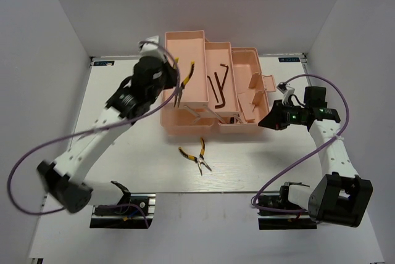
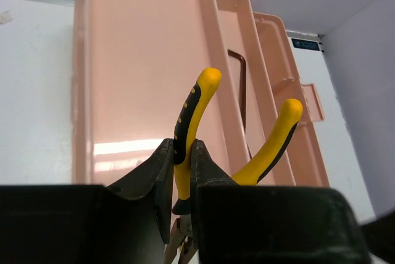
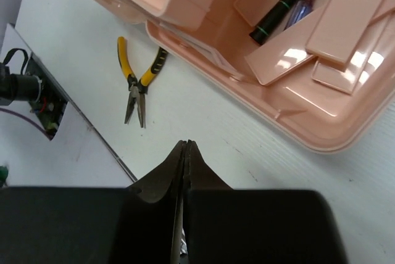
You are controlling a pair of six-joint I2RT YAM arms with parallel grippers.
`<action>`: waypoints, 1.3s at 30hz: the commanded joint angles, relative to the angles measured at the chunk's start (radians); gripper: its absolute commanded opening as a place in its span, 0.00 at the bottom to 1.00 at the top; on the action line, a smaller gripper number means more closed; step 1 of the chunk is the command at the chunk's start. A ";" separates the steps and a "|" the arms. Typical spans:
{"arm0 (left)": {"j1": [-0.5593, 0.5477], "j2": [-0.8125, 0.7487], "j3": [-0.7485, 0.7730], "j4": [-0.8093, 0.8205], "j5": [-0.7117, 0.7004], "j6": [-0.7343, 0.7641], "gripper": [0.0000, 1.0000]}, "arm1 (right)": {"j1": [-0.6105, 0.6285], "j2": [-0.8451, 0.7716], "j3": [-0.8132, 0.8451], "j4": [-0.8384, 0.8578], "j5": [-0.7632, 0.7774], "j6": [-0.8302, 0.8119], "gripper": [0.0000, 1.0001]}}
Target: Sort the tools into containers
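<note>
The salmon-pink toolbox (image 1: 188, 45) stands folded out at the table's back. My left gripper (image 1: 174, 84) hangs over its left tray (image 2: 136, 60), shut on one handle of yellow-handled pliers (image 2: 199, 97), whose nose points down. A second pair of pliers (image 1: 196, 156) lies on the table in front of the box (image 3: 139, 85). Dark hex keys (image 1: 220, 89) lie in the middle tray. A green-black tool (image 3: 278, 12) and a blue-handled screwdriver (image 3: 303, 4) rest in a right-hand compartment. My right gripper (image 3: 186, 144) is shut and empty above the table, right of the box (image 1: 264, 122).
Two circuit-board mounts sit at the near table edge (image 1: 120, 205) (image 1: 278, 203). Purple cables loop off both arms (image 1: 37, 153). White walls close in the left, right and back. A fold-out flap (image 1: 256, 85) stands up in the box's right part.
</note>
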State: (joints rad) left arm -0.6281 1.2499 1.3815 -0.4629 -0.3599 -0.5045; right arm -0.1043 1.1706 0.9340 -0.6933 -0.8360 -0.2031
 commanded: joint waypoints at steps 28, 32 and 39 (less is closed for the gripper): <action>0.122 -0.119 -0.134 0.116 0.101 0.182 0.91 | 0.762 0.113 -0.142 0.271 0.536 0.120 0.16; 0.122 -0.430 -0.472 0.043 0.070 0.133 0.94 | 0.869 0.083 -0.230 0.533 0.732 0.322 0.23; 0.122 -0.678 -0.613 -0.126 0.010 0.080 0.95 | 1.038 0.286 -0.106 0.571 0.871 0.416 0.45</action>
State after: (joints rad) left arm -0.5053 0.5892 0.7803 -0.5007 -0.3214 -0.3927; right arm 0.8852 1.4052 0.7528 -0.2199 -0.1001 0.1383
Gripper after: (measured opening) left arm 0.944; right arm 0.442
